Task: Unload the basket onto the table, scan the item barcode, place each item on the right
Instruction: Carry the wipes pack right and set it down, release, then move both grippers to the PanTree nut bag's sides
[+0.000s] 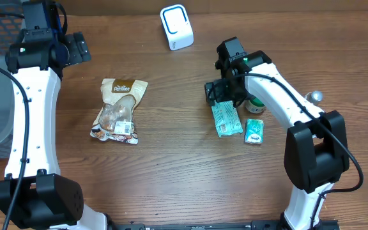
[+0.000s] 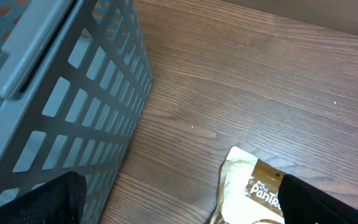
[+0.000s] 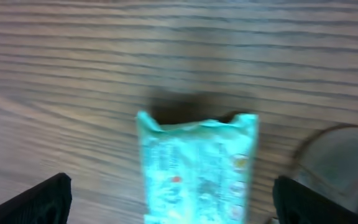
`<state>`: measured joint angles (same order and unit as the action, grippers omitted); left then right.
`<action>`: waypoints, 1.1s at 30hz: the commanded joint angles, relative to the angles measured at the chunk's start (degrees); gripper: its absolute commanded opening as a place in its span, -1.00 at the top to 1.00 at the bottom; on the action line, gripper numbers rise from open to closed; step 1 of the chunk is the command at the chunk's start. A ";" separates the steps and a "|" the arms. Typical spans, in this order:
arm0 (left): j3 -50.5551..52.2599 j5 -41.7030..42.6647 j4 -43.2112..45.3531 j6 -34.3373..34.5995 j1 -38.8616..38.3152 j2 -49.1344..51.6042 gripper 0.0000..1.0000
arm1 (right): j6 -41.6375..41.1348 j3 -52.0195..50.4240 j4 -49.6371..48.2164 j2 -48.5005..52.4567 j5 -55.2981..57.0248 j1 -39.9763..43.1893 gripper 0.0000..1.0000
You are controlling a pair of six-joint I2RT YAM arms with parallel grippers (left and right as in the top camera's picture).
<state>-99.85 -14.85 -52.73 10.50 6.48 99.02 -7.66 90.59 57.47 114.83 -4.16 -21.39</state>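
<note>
The right wrist view is smeared: print on the crinkled teal packet [image 3: 194,168] is unreadable, and the bottom edge cuts off its lower part. Beside it, a grey round object [image 3: 337,168] is blurred and cropped. In the left wrist view, frame edges crop the tan printed snack bag [image 2: 253,186] and grey plastic lattice basket [image 2: 61,93].

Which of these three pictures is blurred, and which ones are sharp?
Right wrist view: blurred throughout, print on the teal packet unreadable. Left wrist view: sharp, grey basket and snack bag lettering clear. Overhead view: sharp, evenly lit.
</note>
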 commanded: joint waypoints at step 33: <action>8.37 10.84 -7.54 0.44 -0.13 1.03 -0.99 | -6.08 1.62 -10.71 -0.57 -22.45 -6.84 -1.00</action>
<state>-97.01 -8.43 -60.51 10.55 6.48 99.15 -13.50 90.76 46.83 114.83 -26.57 -28.21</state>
